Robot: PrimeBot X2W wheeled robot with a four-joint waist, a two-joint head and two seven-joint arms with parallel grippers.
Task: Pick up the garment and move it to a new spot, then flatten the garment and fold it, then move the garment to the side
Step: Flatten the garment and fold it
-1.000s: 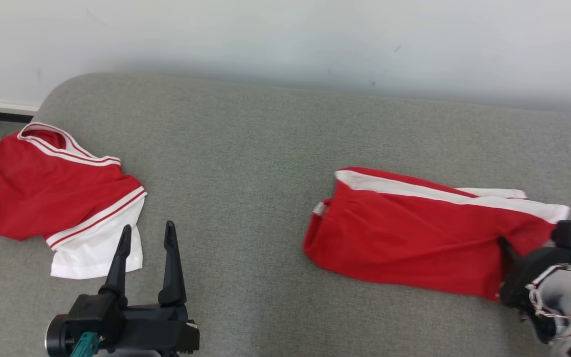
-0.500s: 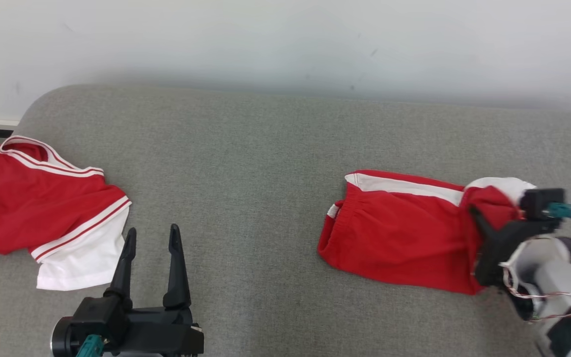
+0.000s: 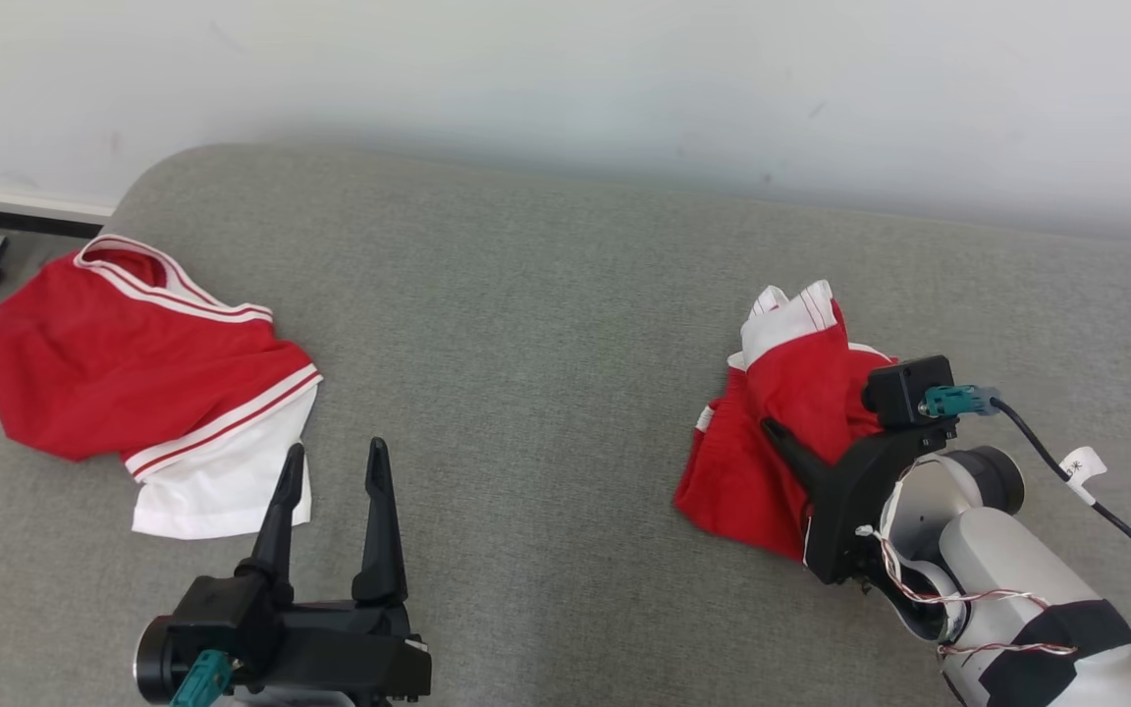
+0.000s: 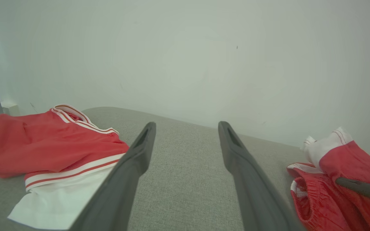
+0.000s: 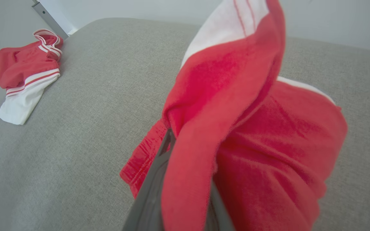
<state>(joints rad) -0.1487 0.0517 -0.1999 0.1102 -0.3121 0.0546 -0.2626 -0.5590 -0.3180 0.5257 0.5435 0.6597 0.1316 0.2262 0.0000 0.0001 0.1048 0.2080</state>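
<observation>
Right claw: my right claw point(image 3: 801, 447) is pinched tight on a fold of the red shorts point(image 3: 791, 393), with one finger lying bare on the outside of the cloth.
Left claw: my left claw point(image 3: 335, 462) is spread wide and holds nothing, hovering over the grey cushion point(image 3: 526, 324) between the two garments.
Where the shorts are: on the right side of the cushion, one leg end lifted and doubled toward the waistband point(image 5: 140, 163), the rest bunched on the upholstery.
Weight: light, I judge; thin cloth hangs limp off my fingers.
Stiffness: none. It slumps and creases, so a single pinch gathers it into a heap.
Slip: a matte knit on woven fabric will probably drag rather than glide.
Best hold: the waistband corners or the white-trimmed hem point(image 5: 223, 29), one claw at each end, for flattening.
Nearby: a red-and-white jersey top point(image 3: 134, 373) lies well apart to the left; I leave it alone.
</observation>
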